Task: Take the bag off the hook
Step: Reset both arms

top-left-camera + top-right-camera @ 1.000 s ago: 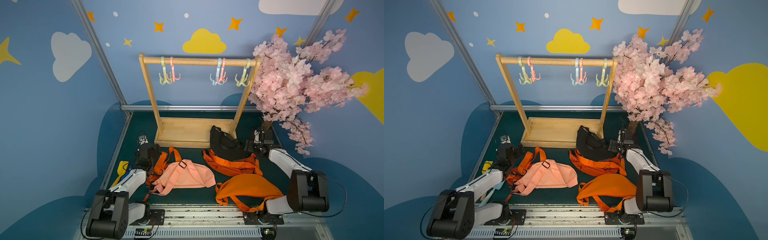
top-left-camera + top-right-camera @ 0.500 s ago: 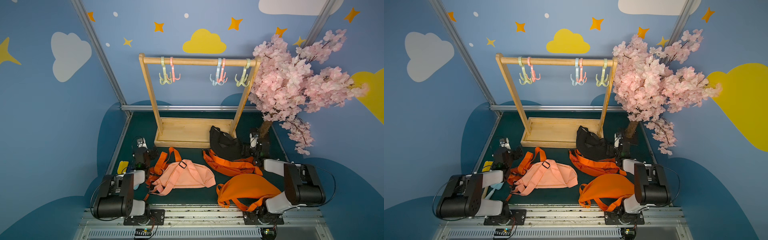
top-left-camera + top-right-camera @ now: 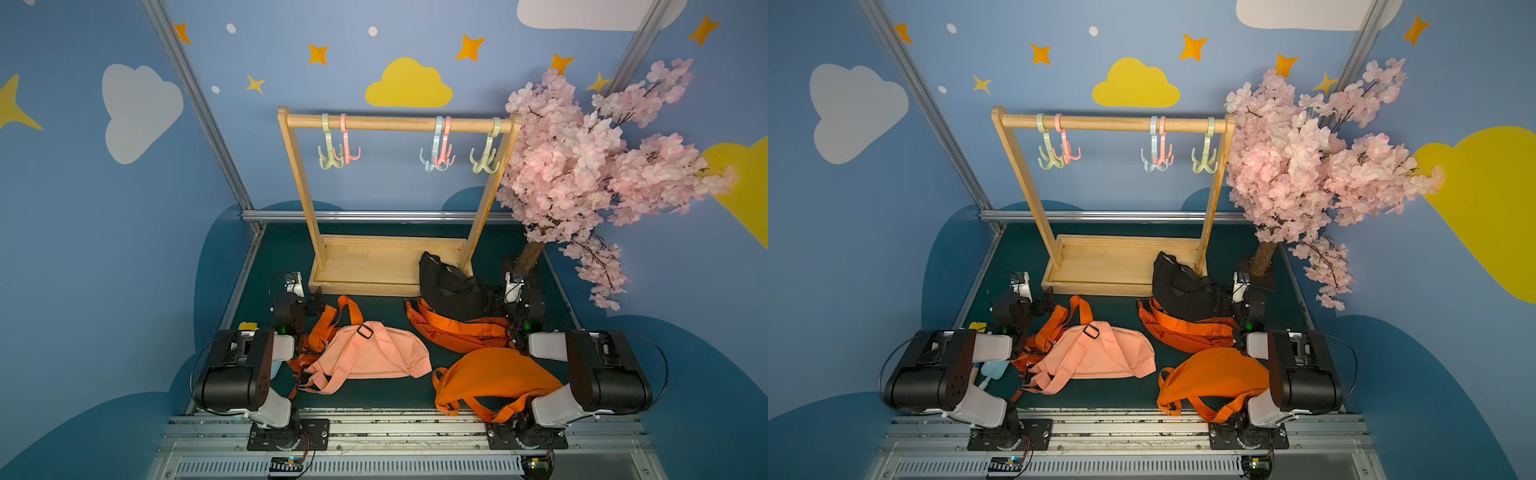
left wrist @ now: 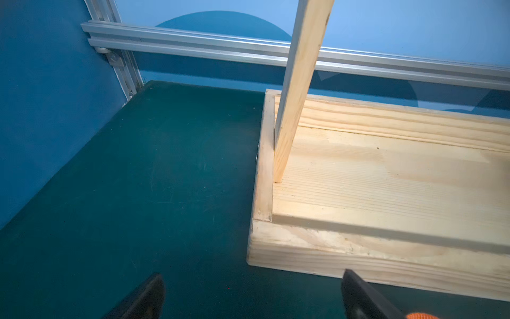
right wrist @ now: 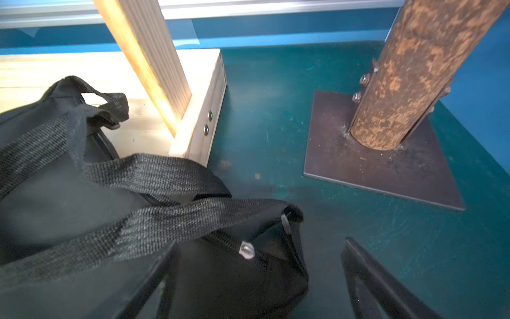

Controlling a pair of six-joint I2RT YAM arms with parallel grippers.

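Observation:
Several plastic hooks (image 3: 484,160) (image 3: 1204,160) hang from the wooden rack's rail (image 3: 399,123), and each hook is bare. A black bag (image 3: 449,286) (image 3: 1183,286) (image 5: 82,193) lies slumped against the right end of the rack's base. My right gripper (image 3: 492,305) (image 3: 1223,303) (image 5: 259,254) is low on the table beside it. It is open, and the bag's zippered end lies between its wide-apart fingers. My left gripper (image 3: 316,305) (image 3: 1044,303) (image 4: 252,273) is open over bare mat, in front of the left corner of the rack's base (image 4: 303,248).
A pink bag (image 3: 374,353) and two orange bags (image 3: 494,374) (image 3: 457,332) lie on the green mat between the arms. A blossom tree (image 3: 582,166) stands at the back right on a metal plate (image 5: 372,165). Blue walls close in on both sides.
Both arms have shifted, bringing the grippers slightly lower over the mat. The right jaws have opened a little wider. The bags have not moved.

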